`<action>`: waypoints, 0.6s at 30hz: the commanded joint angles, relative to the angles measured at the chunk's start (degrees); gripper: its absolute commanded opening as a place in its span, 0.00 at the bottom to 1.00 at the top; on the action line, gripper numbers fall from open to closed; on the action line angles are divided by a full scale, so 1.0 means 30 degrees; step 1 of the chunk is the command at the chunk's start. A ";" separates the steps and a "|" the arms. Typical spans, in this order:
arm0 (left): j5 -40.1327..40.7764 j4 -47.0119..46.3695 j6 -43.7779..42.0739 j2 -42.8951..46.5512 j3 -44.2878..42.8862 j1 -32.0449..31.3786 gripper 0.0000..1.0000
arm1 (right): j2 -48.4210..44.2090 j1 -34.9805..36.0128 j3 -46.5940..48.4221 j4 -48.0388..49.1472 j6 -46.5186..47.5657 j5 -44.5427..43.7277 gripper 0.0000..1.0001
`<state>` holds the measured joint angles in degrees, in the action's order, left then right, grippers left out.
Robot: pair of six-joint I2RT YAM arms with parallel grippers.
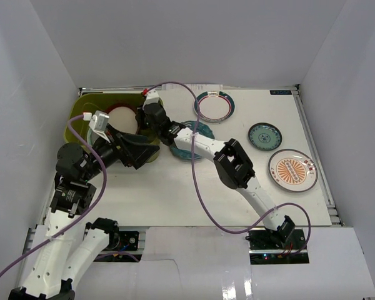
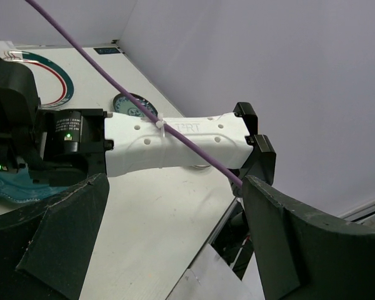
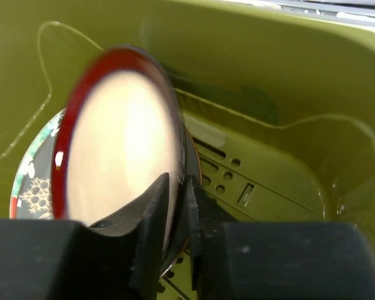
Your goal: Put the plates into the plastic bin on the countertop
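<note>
**Right gripper holds a red-rimmed plate on edge inside the green bin**

The view from above shows a white countertop (image 1: 175, 194) with two robot arms mounted at its near edge. An olive-green plastic bin (image 1: 75, 122) sits in the far-left corner.

The right arm reaches diagonally across the table to the bin. The right gripper (image 3: 177, 184) has its jaws pinched narrowly on the rim of a red-rimmed cream plate (image 3: 119, 144). The plate stands tilted on its edge inside the bin, above the slotted bottom. A teal-and-red floral plate (image 3: 31, 184) lies flat beneath it on the bin floor.

The left gripper (image 2: 174, 187) hovers at the bin's near-right corner, just beside the right arm. Its jaws are wide apart and hold nothing. Its wrist camera looks across at the white forearm of the right arm (image 2: 175, 140), with a purple cable (image 2: 94, 62) running along it.

Four more plates lie flat on the countertop:
- A scalloped teal plate (image 2: 15, 186) is just right of the bin, partly hidden under the right arm.
- A white plate with a teal-red rim (image 1: 214, 106) is near the middle of the far edge.
- A small teal plate (image 1: 264, 135) lies toward the right edge.
- An orange-sunburst plate (image 1: 292, 170) is close to the right edge, just nearer than the small teal one.
</note>
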<state>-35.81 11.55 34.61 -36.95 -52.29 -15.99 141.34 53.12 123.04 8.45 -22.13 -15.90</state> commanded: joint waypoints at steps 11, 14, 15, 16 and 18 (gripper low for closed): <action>0.1476 -0.0277 0.0621 0.0802 0.0878 -0.0090 0.98 | -0.3605 0.0866 -0.3366 0.4859 0.1107 -0.1379 0.55; 0.2760 0.0395 0.0797 0.1036 0.1141 -0.0061 0.98 | -0.4483 0.0866 -0.3777 0.4831 0.1049 -0.1058 0.63; 0.3203 0.0572 0.0826 0.1153 0.1200 -0.0061 0.98 | -0.4776 0.0837 -0.4097 0.4831 0.0991 -0.0825 0.67; 0.3700 0.1124 0.0942 0.1183 0.1287 -0.0090 0.98 | -0.5446 0.0837 -0.4274 0.4802 0.0845 -0.0736 0.69; 0.4816 0.1567 0.1148 0.1300 0.1376 -0.0090 0.98 | -0.6210 0.0837 -0.4830 0.4743 0.0669 -0.0443 0.71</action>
<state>-27.79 13.08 36.84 -33.82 -48.99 -15.99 129.38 55.64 109.71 18.02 -19.79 -17.54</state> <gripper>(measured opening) 0.979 0.703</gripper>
